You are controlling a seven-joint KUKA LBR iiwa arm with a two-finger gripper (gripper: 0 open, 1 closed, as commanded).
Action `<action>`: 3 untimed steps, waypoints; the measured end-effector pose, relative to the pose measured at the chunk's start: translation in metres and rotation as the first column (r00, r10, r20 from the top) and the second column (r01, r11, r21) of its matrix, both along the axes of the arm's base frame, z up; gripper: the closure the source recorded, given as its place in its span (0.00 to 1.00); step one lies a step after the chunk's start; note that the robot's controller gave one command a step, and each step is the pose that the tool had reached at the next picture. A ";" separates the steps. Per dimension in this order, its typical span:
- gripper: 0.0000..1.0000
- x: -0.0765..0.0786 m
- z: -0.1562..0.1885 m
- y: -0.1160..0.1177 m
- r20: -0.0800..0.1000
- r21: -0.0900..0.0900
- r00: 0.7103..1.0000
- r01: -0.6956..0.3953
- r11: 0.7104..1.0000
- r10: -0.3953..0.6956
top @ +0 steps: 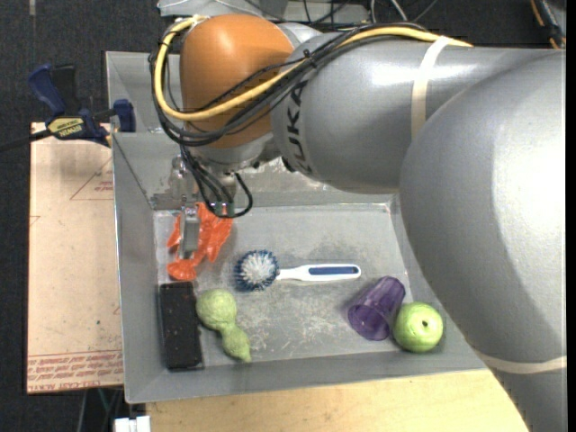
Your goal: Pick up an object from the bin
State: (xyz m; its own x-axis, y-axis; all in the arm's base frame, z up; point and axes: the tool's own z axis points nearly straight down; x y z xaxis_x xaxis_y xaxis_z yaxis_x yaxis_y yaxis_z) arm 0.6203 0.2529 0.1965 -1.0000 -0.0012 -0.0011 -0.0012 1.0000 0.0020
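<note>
While the arm (450, 151) bulks over the bin (135, 241) and hides its back part, the tool (191, 230) sits close to the view's left wall, low over an orange toy (213, 239) there; whether it is apart, together or clamped on the toy cannot be told. My judgement: the toy's ragged shape may slip free on the lift, or the tool may scrape the wall. A black block (180, 325), a brush (297, 273) and a green gourd (223, 318) lie just beside the toy and could be knocked
</note>
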 end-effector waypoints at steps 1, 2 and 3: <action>0.00 0.021 -0.092 -0.035 0.002 0.000 0.963 -0.270 0.963 0.270; 0.00 0.015 -0.042 -0.049 0.016 -0.004 0.837 -0.547 0.837 0.547; 0.00 0.013 -0.099 0.002 0.000 0.001 0.748 -0.664 0.748 0.664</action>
